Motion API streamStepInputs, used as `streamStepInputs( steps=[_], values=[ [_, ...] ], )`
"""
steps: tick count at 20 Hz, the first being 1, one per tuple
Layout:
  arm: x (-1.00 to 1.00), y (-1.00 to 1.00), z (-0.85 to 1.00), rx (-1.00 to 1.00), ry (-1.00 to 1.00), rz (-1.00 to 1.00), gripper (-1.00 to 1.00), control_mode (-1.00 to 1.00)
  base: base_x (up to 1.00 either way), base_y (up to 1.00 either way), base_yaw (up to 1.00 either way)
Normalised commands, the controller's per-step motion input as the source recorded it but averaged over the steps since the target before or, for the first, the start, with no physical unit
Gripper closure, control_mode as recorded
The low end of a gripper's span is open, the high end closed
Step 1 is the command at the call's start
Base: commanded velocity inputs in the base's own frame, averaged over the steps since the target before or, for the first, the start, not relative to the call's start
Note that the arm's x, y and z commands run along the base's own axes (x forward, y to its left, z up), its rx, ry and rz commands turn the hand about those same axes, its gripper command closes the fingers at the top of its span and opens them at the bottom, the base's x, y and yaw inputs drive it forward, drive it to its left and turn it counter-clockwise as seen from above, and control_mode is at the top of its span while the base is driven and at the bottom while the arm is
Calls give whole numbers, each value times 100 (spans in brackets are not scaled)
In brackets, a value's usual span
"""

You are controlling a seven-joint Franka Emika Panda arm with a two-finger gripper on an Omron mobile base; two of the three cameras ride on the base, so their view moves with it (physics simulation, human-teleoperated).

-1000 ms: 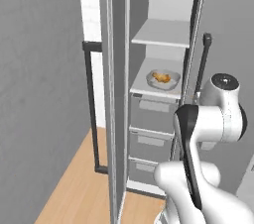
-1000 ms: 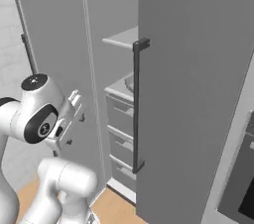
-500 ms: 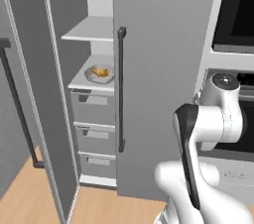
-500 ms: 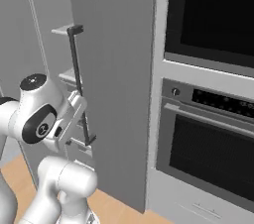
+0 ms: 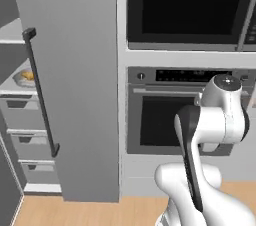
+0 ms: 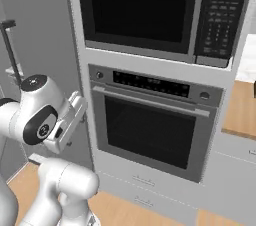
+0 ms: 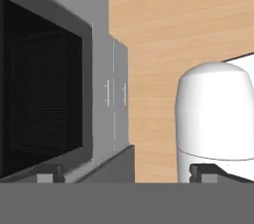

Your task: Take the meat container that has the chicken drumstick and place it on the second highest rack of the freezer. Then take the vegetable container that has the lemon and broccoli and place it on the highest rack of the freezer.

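— Where the tall grey freezer door [image 5: 75, 85] stands swung open beside the black-glass wall oven [image 6: 150, 130], anything of the meat container?

— Round grey bowl with a golden chicken drumstick [image 5: 25, 76], resting on a freezer rack at the far left edge, above grey drawers [image 5: 22, 125].

— And the white arm's two-finger gripper [image 7: 126, 172]?

— Dark tips [image 7: 49, 172] spread fully wide, gripping nothing, aimed along the oven front toward the pale wooden floor [image 7: 168, 29]. Well apart from the bowl.

Microwave [image 5: 187, 7] above oven [image 5: 172, 115]; freezer door [image 5: 70, 85] to their left.
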Motion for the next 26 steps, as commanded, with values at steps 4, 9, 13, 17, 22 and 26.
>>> streamStepInputs(
  steps=[4, 9, 13, 17, 22, 26],
  values=[
    [0, 0, 0, 0, 0, 0, -100, 100, -35, -100, -38],
    [0, 0, 0, 0, 0, 0, -100, 100, 0, -100, -29],
    [0, 0, 0, 0, 0, 0, -100, 100, 0, -100, -23],
    [0, 0, 0, 0, 0, 0, -100, 100, 1, -100, -20],
    [0, 0, 0, 0, 0, 0, -100, 100, 16, -100, -15],
    [0, 0, 0, 0, 0, 0, -100, 100, 61, -88, 11]
  ],
)
